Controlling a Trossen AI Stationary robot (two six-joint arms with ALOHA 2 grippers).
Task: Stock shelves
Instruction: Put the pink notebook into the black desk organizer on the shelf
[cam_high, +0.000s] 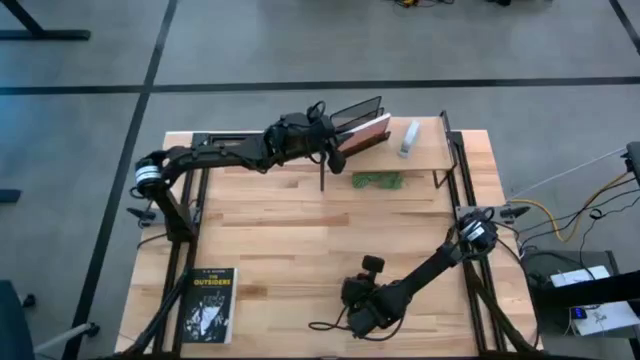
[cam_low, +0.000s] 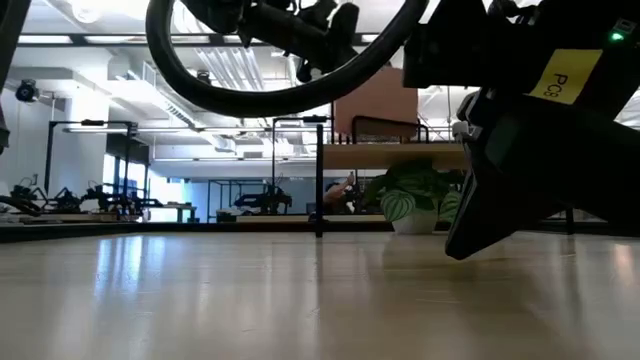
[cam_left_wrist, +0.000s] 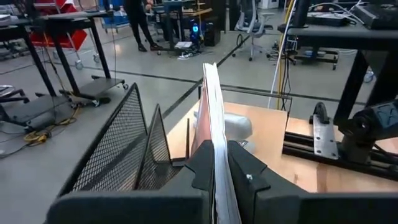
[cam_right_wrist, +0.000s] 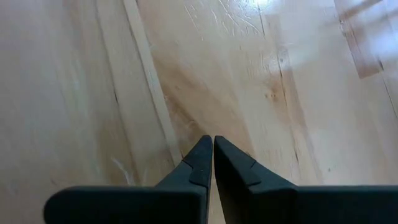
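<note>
I'm mid-placement on the stocking job. The left end effector (cam_left_wrist: 219, 177) is clamped on a thin book (cam_left_wrist: 214, 124), held upright on edge, over the shelf (cam_high: 425, 150) at about 12 o'clock on the table (cam_high: 280, 230). In the high view the book (cam_high: 365, 135) sits at the shelf's left end, right beside the black wire rack (cam_high: 355, 112); I can't tell yet whether its lower edge touches the board.

Already on the shelf: a pale bottle (cam_high: 409, 138) lying toward the right. A small leafy plant (cam_high: 377, 181) sits just in front of the shelf, partly under it in the low view.

The right end effector (cam_right_wrist: 212, 163) is parked low over bare table at about 5 o'clock, fingers together, holding nothing.

A second book (cam_high: 209, 303) lies flat at 7 o'clock, well apart from the shelf, not yet stocked.

My read on the next move: lower the held book until it bears on the board, lean it against the rack so it doesn't tip, then release and back out without snagging the mesh. After that, go for the flat book.
</note>
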